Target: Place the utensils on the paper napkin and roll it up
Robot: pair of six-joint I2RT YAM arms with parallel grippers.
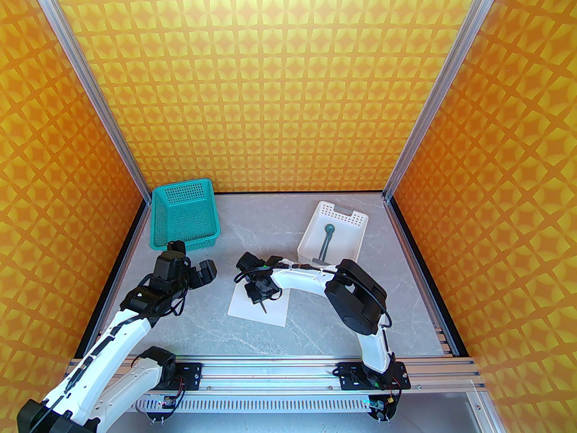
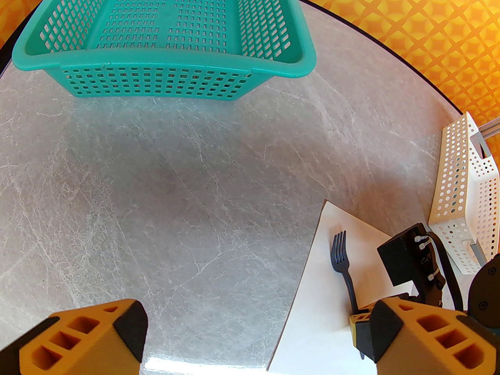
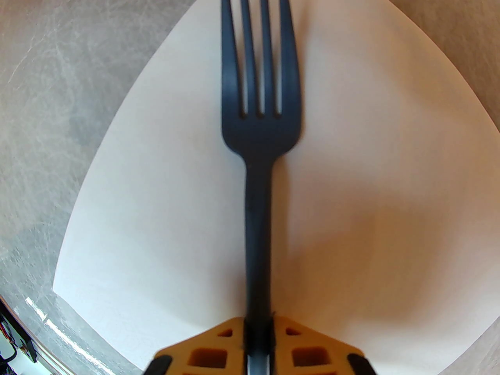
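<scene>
My right gripper [image 3: 258, 340] is closed partway along the handle of the dark fork [image 3: 259, 131]. The right wrist view shows this best: the two orange fingers press the handle from both sides, and the four tines point away from me over the white paper napkin [image 3: 371, 170]. I cannot tell whether the fork already lies on the paper or hangs just above it. From the top view only a short dark tip of the fork comes out under the gripper, pointing toward the near edge of the table [image 1: 315, 327]. That view does show that the napkin lies around the middle of the table, a little toward the near edge. My left gripper [image 2: 254, 326] is spread wide with nothing between the fingers. It hovers over bare table to the left of the napkin, apart from it. In its wrist view my right gripper hides a middle part of the handle of the fork. The teal basket [image 1: 157, 223] stands in the far left corner with nothing visible inside. The white perforated tray [image 1: 311, 237] stands on the far right side, and my right arm crosses in front of its near end. In the tray lies a spoon [image 1: 327, 237] with its bowl toward the far edge. A short dark piece at its near end is hard to make out.
</scene>
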